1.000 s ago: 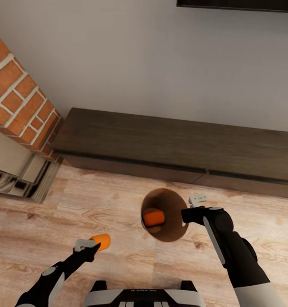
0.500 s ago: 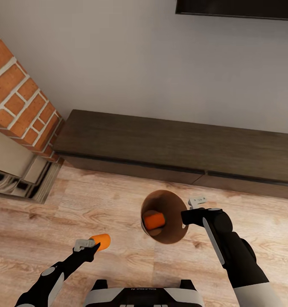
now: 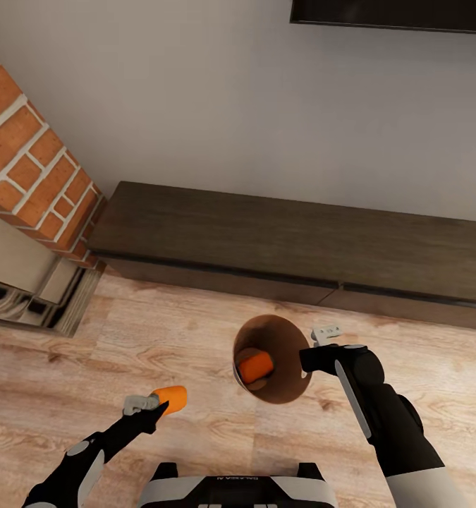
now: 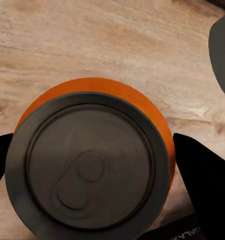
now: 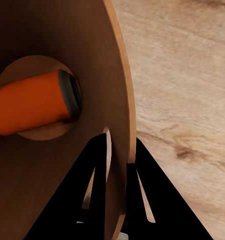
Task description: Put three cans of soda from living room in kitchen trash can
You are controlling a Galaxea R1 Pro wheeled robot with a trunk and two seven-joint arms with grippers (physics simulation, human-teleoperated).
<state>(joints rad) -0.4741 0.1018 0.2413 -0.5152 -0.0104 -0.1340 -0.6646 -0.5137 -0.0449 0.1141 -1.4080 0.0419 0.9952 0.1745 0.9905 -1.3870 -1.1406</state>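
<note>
Under my head camera lies a light wood plank floor, with a long dark low cabinet against the pale wall, a red brick chimney at the left and the lower edge of a black television at the top. I count two orange soda cans: one pinched in my left gripper above the floor, one lying inside the brown trash can, which my right gripper holds tilted by its rim.

From my left wrist, that can's grey top sits between my two dark fingers, closed against its sides.

From my right wrist, my fingers clamp the bin's wall, and the orange can rests on its bottom.
</note>
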